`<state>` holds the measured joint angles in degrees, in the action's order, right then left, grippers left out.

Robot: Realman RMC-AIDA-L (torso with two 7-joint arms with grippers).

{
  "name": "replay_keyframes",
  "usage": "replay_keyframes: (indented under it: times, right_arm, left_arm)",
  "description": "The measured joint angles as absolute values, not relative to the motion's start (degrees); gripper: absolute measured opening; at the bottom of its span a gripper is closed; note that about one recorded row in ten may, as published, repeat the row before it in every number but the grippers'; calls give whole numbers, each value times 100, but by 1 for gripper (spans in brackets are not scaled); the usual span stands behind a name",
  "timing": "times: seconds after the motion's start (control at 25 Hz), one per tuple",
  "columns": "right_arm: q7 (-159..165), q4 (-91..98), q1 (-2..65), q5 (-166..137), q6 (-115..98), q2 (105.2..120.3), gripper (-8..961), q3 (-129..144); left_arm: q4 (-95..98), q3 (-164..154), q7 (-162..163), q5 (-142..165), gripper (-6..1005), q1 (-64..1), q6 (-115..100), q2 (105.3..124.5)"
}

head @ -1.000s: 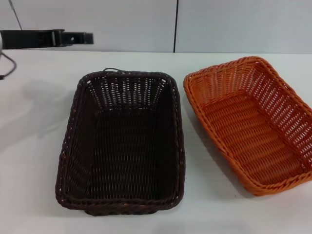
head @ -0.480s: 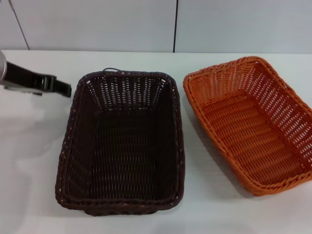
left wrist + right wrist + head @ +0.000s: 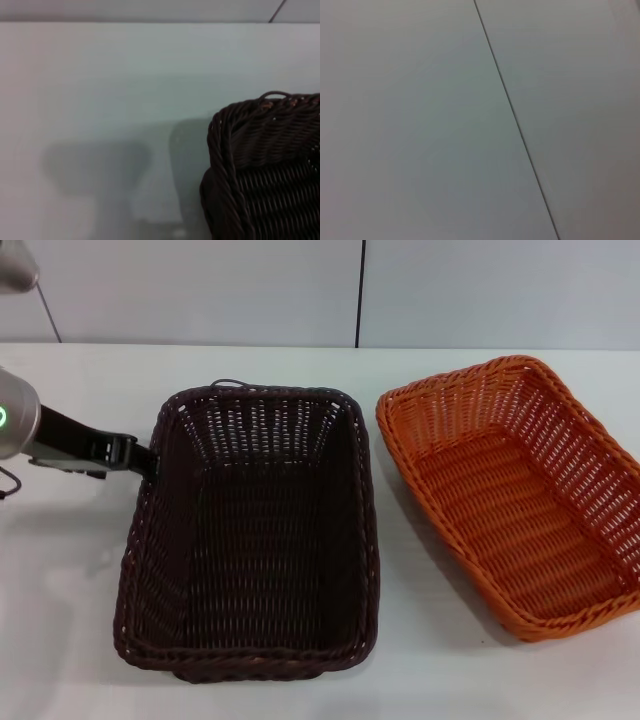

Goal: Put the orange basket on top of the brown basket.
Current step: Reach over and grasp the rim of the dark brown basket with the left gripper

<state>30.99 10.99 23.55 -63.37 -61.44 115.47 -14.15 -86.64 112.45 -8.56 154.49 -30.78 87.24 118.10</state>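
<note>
The brown basket (image 3: pixel 362 540) stands upright on the white table (image 3: pixel 70 590), in the middle of the head view. The orange basket (image 3: pixel 455 378) stands upright beside it on the right, with a narrow gap between the two, and it is turned a little. Both are empty. My left gripper (image 3: pixel 138 457) reaches in from the left and its tip is right at the brown basket's left rim, near the far corner. In the left wrist view a corner of the brown basket (image 3: pixel 260 165) shows close by. My right gripper is out of view.
A pale wall with a dark vertical seam (image 3: pixel 360 290) runs behind the table. The right wrist view shows only a plain pale surface with a dark seam (image 3: pixel 512 120). The left arm's shadow (image 3: pixel 95 165) lies on the table beside the brown basket.
My left gripper has come down from the far left edge of the table and moved toward me and to the right, up to the brown basket's left rim. The baskets have not moved.
</note>
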Motion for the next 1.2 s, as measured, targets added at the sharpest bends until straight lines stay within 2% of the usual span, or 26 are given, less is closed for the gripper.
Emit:
replay_keyframes:
  times: [0.8, 1.2]
  right_arm:
    - [3093, 1071, 2355, -6337, -5966, 11548, 753, -1415]
    - [3093, 1055, 2355, -6337, -5911, 11554, 753, -1415]
  left_arm:
    - [-7915, 10823, -1051, 15257, 663, -3043, 8299, 11797]
    - [-8017, 10819, -1117, 15227, 365, -3010, 8364, 11802]
